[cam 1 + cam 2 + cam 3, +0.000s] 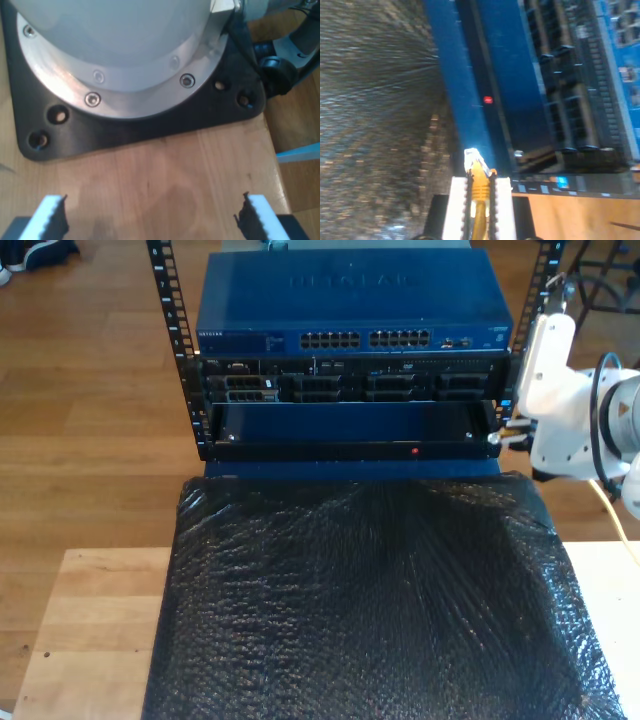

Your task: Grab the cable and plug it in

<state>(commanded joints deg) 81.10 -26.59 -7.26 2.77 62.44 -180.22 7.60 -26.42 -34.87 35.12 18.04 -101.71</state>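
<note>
— Yellow cable (479, 186), how many?
— One, clamped between my second gripper (479, 197)'s pads, its clear plug (473, 159) beside the blue rack unit (485, 90).
— First gripper (150, 212)?
— Jaws apart over bare wood.

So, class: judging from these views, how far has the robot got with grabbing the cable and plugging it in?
Done: the cable is grabbed, pinched in my second gripper, clear plug forward. In hand: that arm is at the exterior view's right, beside the rack of equipment. Left: the plug is not yet in any port of the blue switch. My first gripper hangs open over bare wood.
</note>
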